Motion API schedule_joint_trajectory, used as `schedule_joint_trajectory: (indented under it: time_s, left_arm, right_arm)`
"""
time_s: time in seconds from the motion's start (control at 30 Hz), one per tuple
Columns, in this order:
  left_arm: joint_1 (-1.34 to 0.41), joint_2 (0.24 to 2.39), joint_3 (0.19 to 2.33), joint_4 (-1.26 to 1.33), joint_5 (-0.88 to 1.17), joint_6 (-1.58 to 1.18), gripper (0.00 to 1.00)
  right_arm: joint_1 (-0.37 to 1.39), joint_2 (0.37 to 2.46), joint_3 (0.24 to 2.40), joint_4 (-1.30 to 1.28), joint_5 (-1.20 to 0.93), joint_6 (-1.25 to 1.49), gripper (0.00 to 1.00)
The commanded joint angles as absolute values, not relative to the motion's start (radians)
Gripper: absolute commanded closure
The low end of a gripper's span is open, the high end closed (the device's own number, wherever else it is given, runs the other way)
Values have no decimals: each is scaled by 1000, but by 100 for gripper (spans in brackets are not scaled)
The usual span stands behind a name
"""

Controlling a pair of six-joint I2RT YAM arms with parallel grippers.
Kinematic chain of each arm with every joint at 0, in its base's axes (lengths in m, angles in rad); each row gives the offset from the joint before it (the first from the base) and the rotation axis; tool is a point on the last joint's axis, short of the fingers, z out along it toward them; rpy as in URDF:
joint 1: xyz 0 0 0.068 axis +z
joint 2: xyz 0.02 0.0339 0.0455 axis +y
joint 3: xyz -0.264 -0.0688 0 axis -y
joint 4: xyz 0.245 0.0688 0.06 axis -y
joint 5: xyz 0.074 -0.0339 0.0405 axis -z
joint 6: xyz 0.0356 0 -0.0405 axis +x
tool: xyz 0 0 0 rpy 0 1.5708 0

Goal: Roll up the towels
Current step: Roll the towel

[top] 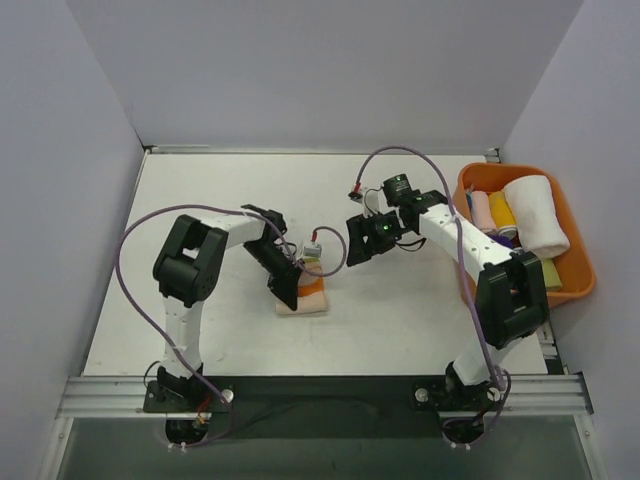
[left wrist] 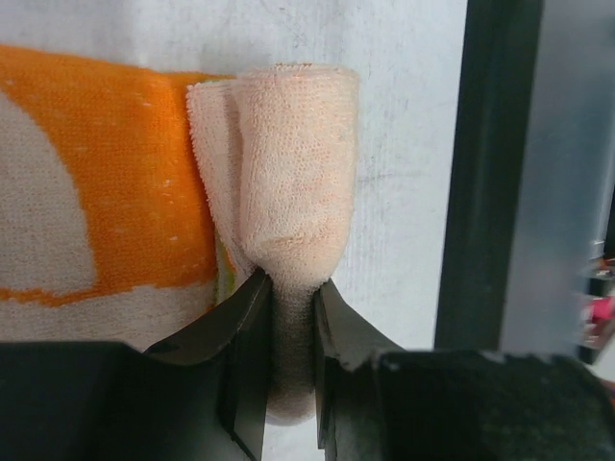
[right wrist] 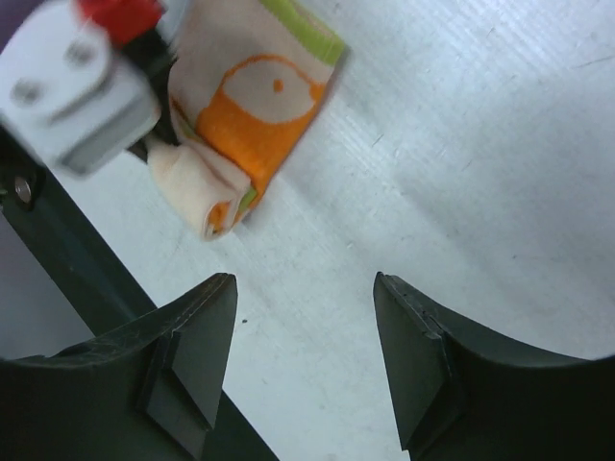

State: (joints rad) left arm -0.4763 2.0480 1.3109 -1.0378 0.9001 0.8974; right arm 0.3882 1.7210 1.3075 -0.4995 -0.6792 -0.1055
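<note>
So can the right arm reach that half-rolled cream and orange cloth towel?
Probably yes: the right tool is open and empty, bare table lies between it and the towel; the left tool pinches only the rolled end.

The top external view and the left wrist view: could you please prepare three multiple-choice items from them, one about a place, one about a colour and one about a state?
1. On which side of the white table does the orange plastic bin stand?
A. the left side
B. the right side
C. between the two arm bases

2. What colour is the largest rolled cloth towel in that bin?
A. white
B. black
C. purple

3. What is the state of the left gripper?
A. wide open over bare table
B. out of view
C. shut on the rolled end of the cream cloth towel with orange blotches

Answers:
1 B, the top view shows the bin beside the right arm.
2 A, the thickest roll is plain white.
3 C, the left wrist view shows both jaws pressing the roll.
</note>
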Motion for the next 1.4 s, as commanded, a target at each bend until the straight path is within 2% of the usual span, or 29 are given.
schedule_joint_trajectory:
  time_s: [0.0, 0.2, 0.3, 0.57, 0.77, 0.87, 0.97, 1.0, 1.17, 1.2, 1.27, 1.3, 1.37]
  left_arm:
    - [-434, 2187, 1399, -1166, 835, 920, 81]
    - [-405, 2367, 1566, -1324, 836, 963, 82]
    - [-399, 2414, 1601, -1373, 845, 1003, 82]
    - [-388, 2473, 1649, -1453, 856, 1052, 80]
    - [-377, 2474, 1654, -1453, 861, 1055, 77]
    - [-377, 2474, 1654, -1453, 862, 1054, 75]
    - [-376, 2473, 1651, -1445, 862, 1049, 74]
    - [-373, 2471, 1651, -1443, 864, 1046, 73]
    - [-364, 2462, 1641, -1416, 867, 1019, 69]
    - [-361, 2453, 1637, -1404, 871, 1014, 67]
    - [-351, 2430, 1615, -1388, 885, 1009, 63]
    - [-347, 2421, 1608, -1379, 894, 1012, 57]
    - [-328, 2396, 1583, -1365, 914, 1014, 52]
  right_arm:
    - [403, 1597, 1234, -476, -658, -130, 41]
    - [463, 1434, 1154, -447, -640, -187, 42]
    - [569, 1396, 1127, -417, -554, -218, 43]
    - [928, 1563, 1154, -315, -241, -405, 43]
    - [1008, 1687, 1121, -83, -175, -503, 42]
    - [1019, 1727, 1097, -49, -189, -557, 45]
    - [1028, 1747, 1066, -35, -222, -577, 58]
    - [1034, 1750, 1060, -34, -232, -580, 65]
    - [1045, 1802, 1026, -41, -245, -591, 82]
    - [1045, 1810, 1025, -51, -255, -591, 90]
    - [1039, 1824, 1035, -95, -282, -566, 100]
    - [1032, 1824, 1043, -116, -307, -549, 100]
    - [1019, 1822, 1061, -197, -379, -528, 100]
